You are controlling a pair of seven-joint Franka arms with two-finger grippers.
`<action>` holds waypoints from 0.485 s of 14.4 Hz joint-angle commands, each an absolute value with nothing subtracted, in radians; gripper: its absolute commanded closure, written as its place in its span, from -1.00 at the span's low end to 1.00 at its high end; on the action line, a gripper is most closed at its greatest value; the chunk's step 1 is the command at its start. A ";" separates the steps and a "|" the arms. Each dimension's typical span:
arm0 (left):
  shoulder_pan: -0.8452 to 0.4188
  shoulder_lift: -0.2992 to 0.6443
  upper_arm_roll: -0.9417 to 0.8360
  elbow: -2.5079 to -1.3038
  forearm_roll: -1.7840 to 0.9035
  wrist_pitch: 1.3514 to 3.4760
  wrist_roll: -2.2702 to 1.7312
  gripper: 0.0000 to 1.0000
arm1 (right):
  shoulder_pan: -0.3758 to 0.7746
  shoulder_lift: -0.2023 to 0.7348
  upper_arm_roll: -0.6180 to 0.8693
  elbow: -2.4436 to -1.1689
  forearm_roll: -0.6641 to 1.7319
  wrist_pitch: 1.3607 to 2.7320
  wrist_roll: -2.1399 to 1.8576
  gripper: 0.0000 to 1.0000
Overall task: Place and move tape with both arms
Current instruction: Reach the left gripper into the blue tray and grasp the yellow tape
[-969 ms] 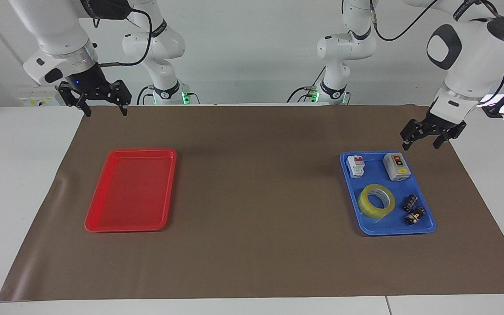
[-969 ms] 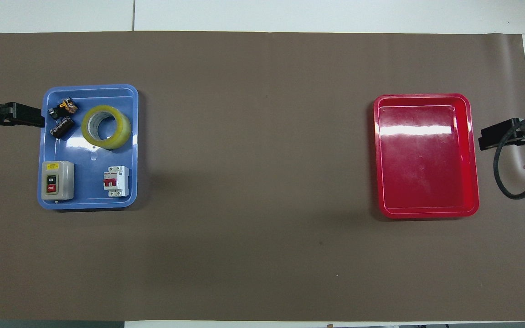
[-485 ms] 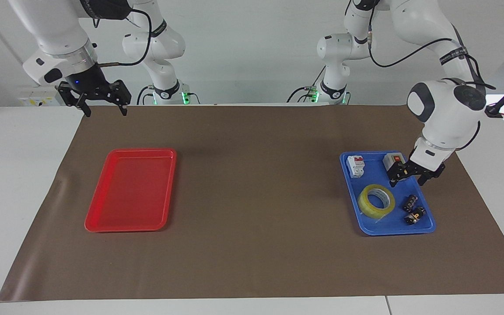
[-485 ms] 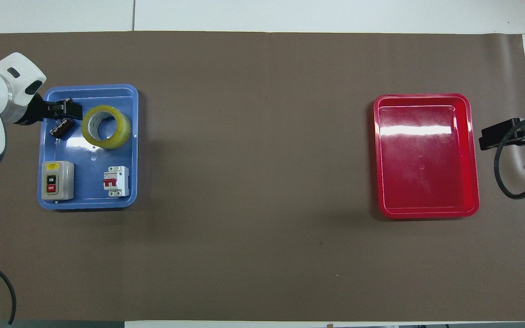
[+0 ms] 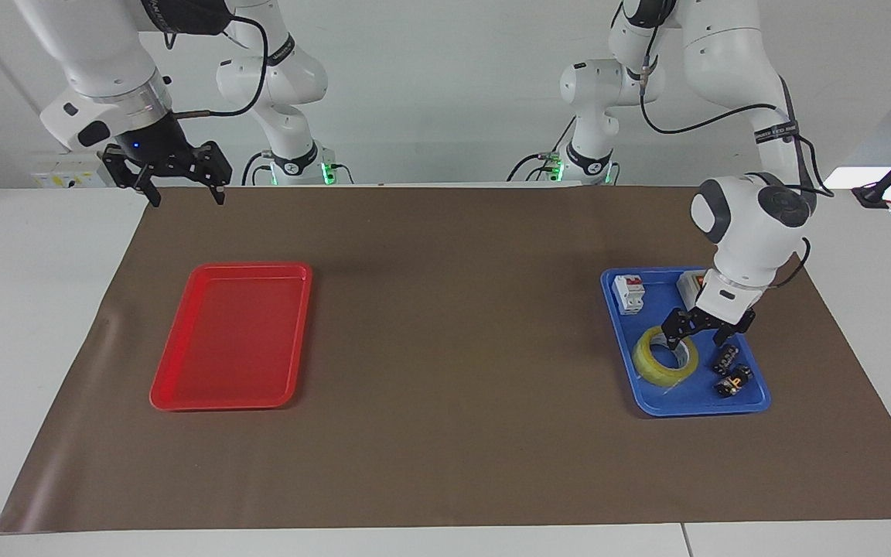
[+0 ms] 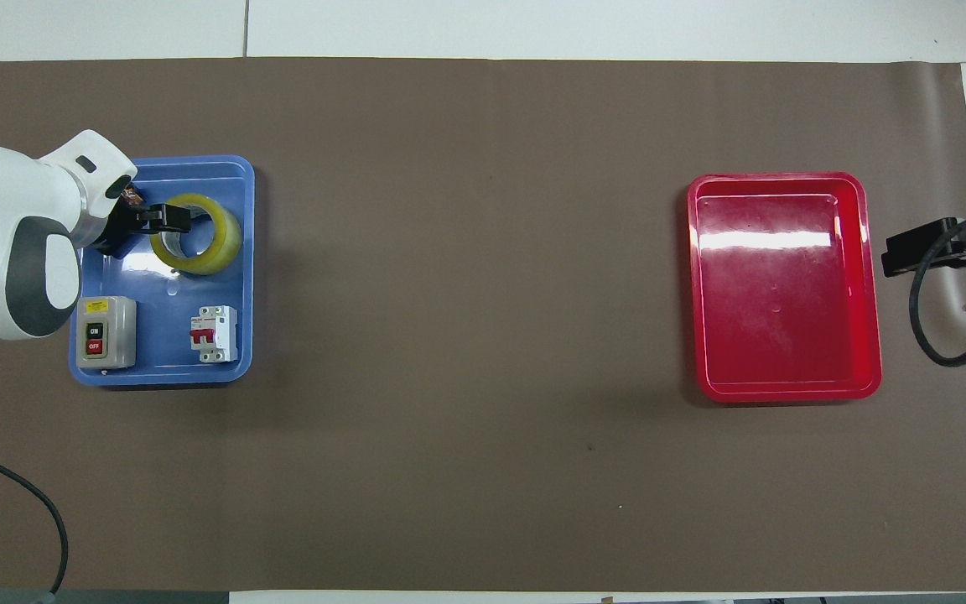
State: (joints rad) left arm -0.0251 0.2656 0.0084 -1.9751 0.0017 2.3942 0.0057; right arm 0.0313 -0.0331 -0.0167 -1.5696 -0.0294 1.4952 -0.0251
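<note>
The tape (image 5: 656, 363) is a yellow roll lying flat in the blue tray (image 5: 693, 411) at the left arm's end of the table. It also shows in the overhead view (image 6: 213, 250). My left gripper (image 5: 694, 339) is open and low over the roll, its fingers to either side of the roll's wall. In the overhead view the left gripper (image 6: 166, 220) covers part of the roll. My right gripper (image 5: 182, 193) is open and empty, waiting in the air near the brown mat's edge by the red tray (image 5: 229, 403). Only its dark edge (image 6: 923, 247) shows in the overhead view.
The blue tray (image 6: 164, 374) also holds a grey switch box (image 6: 104, 332), a white circuit breaker (image 6: 214, 333) and small black parts (image 5: 732, 371). The red tray (image 6: 785, 393) holds nothing. My own two white arms with green-lit bases stand at the robots' end.
My left arm has come down from beside the blue tray and now has its open gripper at the tape. The right arm has not moved.
</note>
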 commanded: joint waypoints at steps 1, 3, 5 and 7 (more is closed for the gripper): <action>-0.026 0.255 0.015 -2.042 -0.018 2.465 0.000 -0.98 | 0.017 -0.041 -0.009 -1.577 -0.034 1.497 -0.038 -1.00; -0.025 0.261 0.015 -2.059 -0.018 2.480 -0.006 -0.88 | 0.017 -0.041 -0.009 -1.577 -0.032 1.496 -0.038 -1.00; -0.025 0.284 0.015 -2.057 -0.017 2.485 -0.014 -0.80 | 0.017 -0.041 -0.009 -1.577 -0.032 1.496 -0.038 -1.00; -0.023 0.284 0.015 -2.057 -0.018 2.482 -0.014 -0.29 | 0.017 -0.041 -0.009 -1.577 -0.032 1.497 -0.038 -1.00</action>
State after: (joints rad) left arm -0.0210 0.2816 0.0094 -2.0443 0.0017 2.4526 -0.0097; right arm 0.0313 -0.0331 -0.0167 -1.5696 -0.0294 1.4952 -0.0251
